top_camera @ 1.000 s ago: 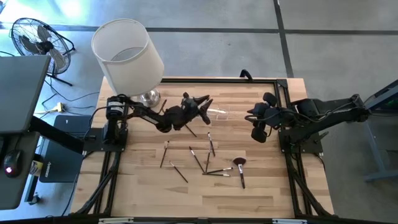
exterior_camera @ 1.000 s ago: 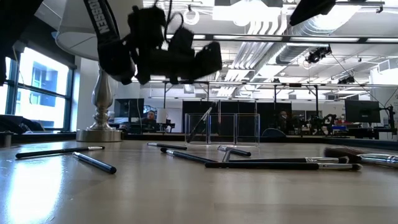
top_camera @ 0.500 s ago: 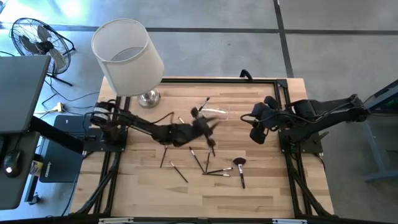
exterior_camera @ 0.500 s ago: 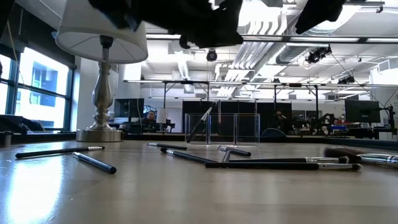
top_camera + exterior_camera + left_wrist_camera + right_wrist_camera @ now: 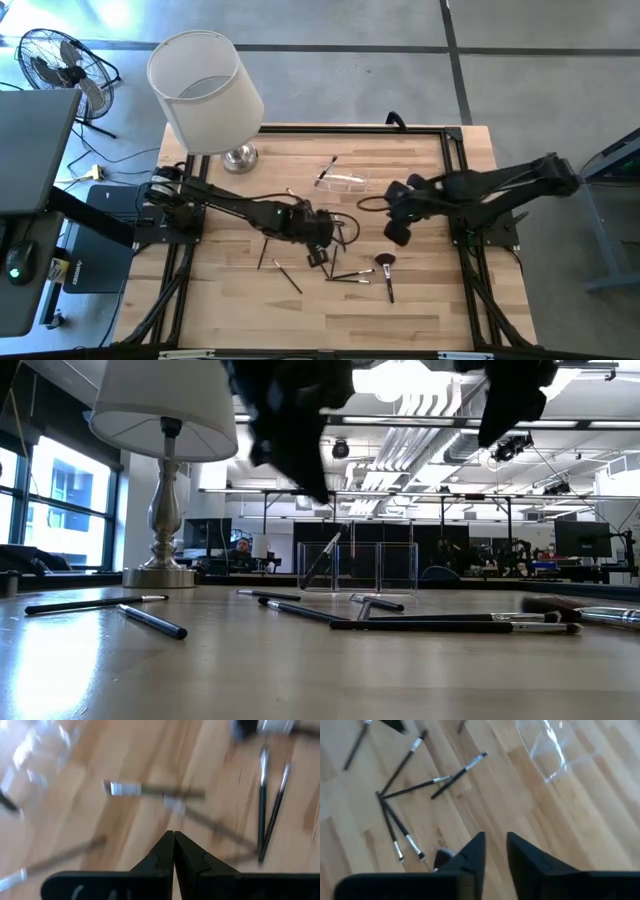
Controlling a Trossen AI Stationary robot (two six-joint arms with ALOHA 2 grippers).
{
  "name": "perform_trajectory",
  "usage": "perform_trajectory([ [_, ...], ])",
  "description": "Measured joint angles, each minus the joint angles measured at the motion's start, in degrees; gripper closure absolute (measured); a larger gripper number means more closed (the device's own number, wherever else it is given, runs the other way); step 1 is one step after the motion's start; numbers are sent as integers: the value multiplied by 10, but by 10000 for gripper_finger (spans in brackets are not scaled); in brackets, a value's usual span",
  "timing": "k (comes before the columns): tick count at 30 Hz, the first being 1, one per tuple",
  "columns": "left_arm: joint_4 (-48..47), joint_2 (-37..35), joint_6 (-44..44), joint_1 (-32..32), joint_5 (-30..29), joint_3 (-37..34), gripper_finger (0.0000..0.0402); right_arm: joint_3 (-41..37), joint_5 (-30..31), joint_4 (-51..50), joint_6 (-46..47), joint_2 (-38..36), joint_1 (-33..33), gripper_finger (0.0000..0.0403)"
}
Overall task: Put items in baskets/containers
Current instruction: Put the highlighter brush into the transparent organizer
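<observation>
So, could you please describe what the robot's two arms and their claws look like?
Both arms are dark, near-black jointed links with black cables looping alongside. The left arm and right arm are each mounted at a side edge of the wooden table. The left claw has two black, wedge-shaped fingers tapering to a point. The right claw has two flat, blunt black fingers. Faint white markings are visible on the left claw's base.

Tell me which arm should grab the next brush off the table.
Probably left. The left gripper hangs right over the loose brushes, though its fingers are shut with nothing between them. The right gripper sits further off, between the clear holder and the fluffy brush.
</observation>
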Motion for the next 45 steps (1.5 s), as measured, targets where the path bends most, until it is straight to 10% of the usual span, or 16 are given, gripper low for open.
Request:
perform_trajectory([
  [8,1,-29,-2,-47,56,-116,401,0,-72,5,143,119,11,394],
  [23,162,-366,-95,-129,24,-465,401,0,-139,34,504,190,127,401],
  [34,123,-491,-28,-129,-19,-485,402,8,-173,99,707,227,225,402],
  [45,103,-496,-25,-129,-22,-486,401,109,-147,-12,685,321,238,402],
])
